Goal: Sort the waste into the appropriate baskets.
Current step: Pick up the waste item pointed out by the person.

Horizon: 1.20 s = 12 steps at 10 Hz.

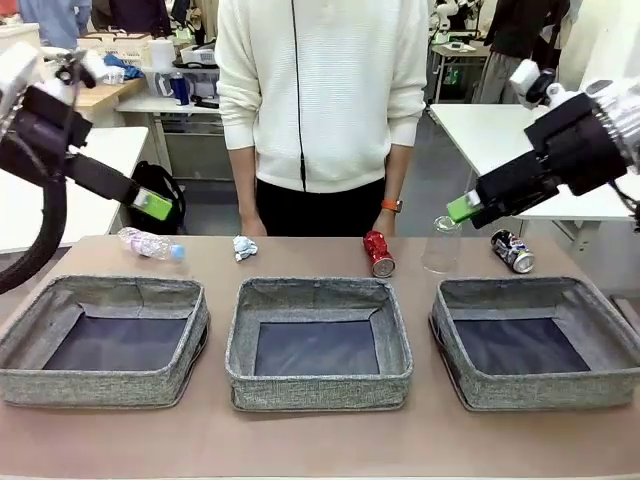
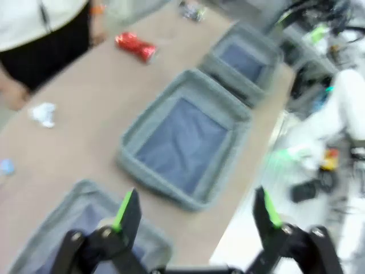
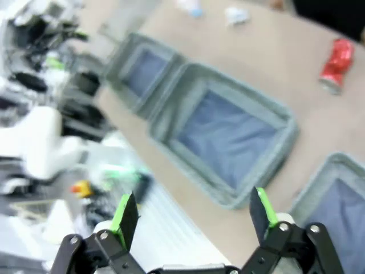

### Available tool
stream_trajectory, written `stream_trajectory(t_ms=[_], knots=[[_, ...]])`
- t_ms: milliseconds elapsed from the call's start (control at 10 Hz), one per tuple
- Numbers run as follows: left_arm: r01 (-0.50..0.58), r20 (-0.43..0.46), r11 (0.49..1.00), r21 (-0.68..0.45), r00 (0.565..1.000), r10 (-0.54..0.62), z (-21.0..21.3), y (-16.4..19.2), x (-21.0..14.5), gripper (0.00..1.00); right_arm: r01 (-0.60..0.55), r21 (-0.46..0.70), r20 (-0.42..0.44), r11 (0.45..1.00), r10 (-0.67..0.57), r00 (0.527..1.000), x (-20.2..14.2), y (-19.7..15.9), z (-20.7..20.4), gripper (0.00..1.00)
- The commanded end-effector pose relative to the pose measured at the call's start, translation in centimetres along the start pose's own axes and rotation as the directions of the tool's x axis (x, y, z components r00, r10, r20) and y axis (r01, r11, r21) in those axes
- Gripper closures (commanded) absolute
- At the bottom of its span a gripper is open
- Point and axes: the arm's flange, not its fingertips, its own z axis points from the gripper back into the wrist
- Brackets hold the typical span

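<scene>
1. Waste: five pieces lie in a row on the table (image 1: 300, 440) on the person's side of the baskets. From the robot's left they are the clear bottle (image 1: 150, 244) on its side, the crumpled paper ball (image 1: 244, 247), the red can (image 1: 379, 253) on its side, the clear plastic cup (image 1: 441, 245) standing, and the dark blue can (image 1: 512, 250) on its side.
2. Baskets: the left basket (image 1: 100, 385), middle basket (image 1: 318, 390) and right basket (image 1: 540, 390) each show a bare dark bottom.
3. Progress, as a judgement: no piece is sorted yet, and all five are left to do.
4. Left gripper (image 2: 195, 200): the fingers are spread wide with nothing between them. In the front view its green tip hangs above the table, over and slightly behind the bottle and apart from it. The bottle is not between the fingers.
5. Right gripper (image 3: 194, 200): the fingers are spread wide and hold nothing. In the front view its green tip sits just at the cup's top edge. They do not touch, since the fingers are well above the cup.
6. The person stands at the far edge, behind the paper ball and red can.
</scene>
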Motion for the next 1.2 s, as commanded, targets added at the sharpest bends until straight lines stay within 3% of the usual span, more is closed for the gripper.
stream_trajectory(t_ms=[0, 200, 300, 500, 600, 900, 1000, 1100], knots=[[-0.359, 0.054, 0.872, -0.333, 0.916, 0.398, 2.4, 2.8, -1.1, 0.0, 0.364, 0.424, 0.007, 0.829, -0.405, 0.914, -0.4, -2.3, 1.6, 0.0], [-0.402, 0.192, 0.841, -0.363, 0.85, 0.49, 5.9, 5.2, -5.2, 0.0, 0.358, 0.51, 0.075, 0.782, -0.456, 0.887, -2.7, -4.2, 2.4, 0.0], [-0.44, 0.265, 0.809, -0.39, 0.787, 0.557, 7.1, 6.1, -7.7, 0.0, 0.368, 0.543, 0.109, 0.755, -0.497, 0.861, -4.4, -5.6, 2.5, 0.0], [-0.494, 0.338, 0.772, -0.4, 0.703, 0.625, 7.5, 6.3, -10.9, 0.0, 0.399, 0.574, 0.148, 0.716, -0.569, 0.809, -6.9, -7.8, 3.3, 0.0], [-0.496, 0.356, 0.779, -0.383, 0.699, 0.62, 7.1, 5.6, -11.6, 0.0, 0.409, 0.562, 0.178, 0.719, -0.588, 0.789, -7.8, -8.4, 4.1, 0.0], [-0.551, 0.327, 0.79, -0.269, 0.719, 0.613, 6.1, 4.2, -12.8, 0.0, 0.469, 0.521, 0.159, 0.713, -0.621, 0.768, -10.7, -10.5, 5.6, 0.0], [-0.543, 0.339, 0.767, -0.343, 0.69, 0.64, 10.1, 9.9, -9.6, 0.0, 0.482, 0.505, 0.184, 0.716, -0.635, 0.75, -11.4, -11.0, 5.9, 0.0], [-0.543, 0.339, 0.767, -0.343, 0.69, 0.64, 10.1, 9.9, -9.6, 0.0, 0.484, 0.535, 0.154, 0.693, -0.643, 0.75, -6.1, -13.0, 7.8, 0.0]])
